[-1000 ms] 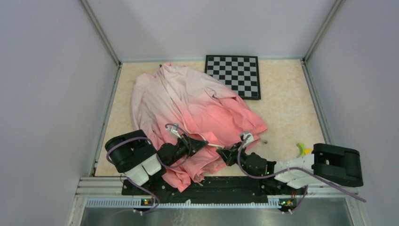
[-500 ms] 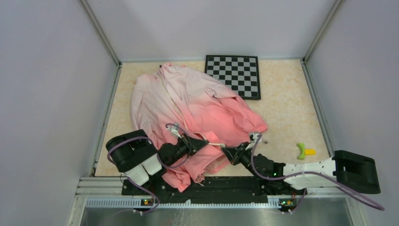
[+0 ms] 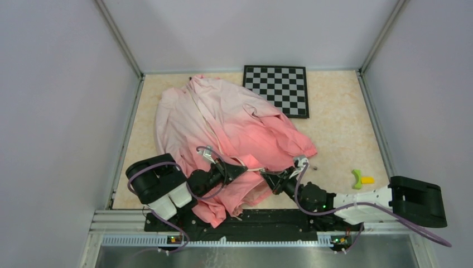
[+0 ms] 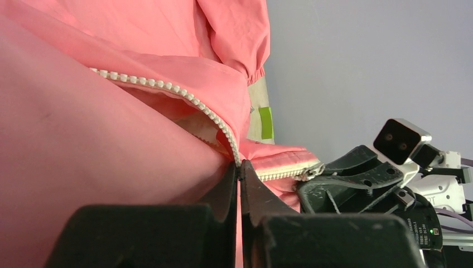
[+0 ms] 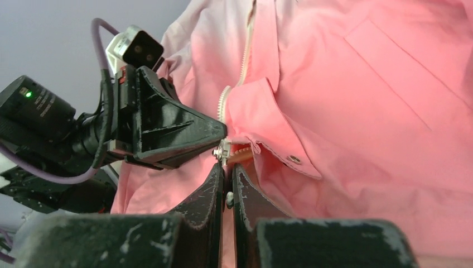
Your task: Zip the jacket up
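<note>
Since half a second earlier, the right arm's far link had drawn slightly back toward the left, while both hands stayed at the hem of the jacket. The jacket lay crumpled on the near-left side of the chessboard. Its pale collar end reached up to the board's left edge, and its coral hem spread away from the board toward the arm bases.

The left hand had its fingers pressed together on the zipper edge of the jacket. The right hand, just beside it and on the chessboard's side of it, had its fingers nearly together, clamped on the other zipper end.

Open surface stretched to the right of the chessboard and from its near edge toward the arm bases, as far as the right wall. Left of the jacket, only a narrow strip ran along the left wall. A small green and yellow object lay on the open part, nearer the arms than the board's right corner and well apart from the jacket.

The left wrist view alone showed the white zipper teeth curving down to the fingertips. The right wrist view alone showed a small metal piece at its fingertips, a metal snap on a flap, and the left hand's tips almost touching that piece.
</note>
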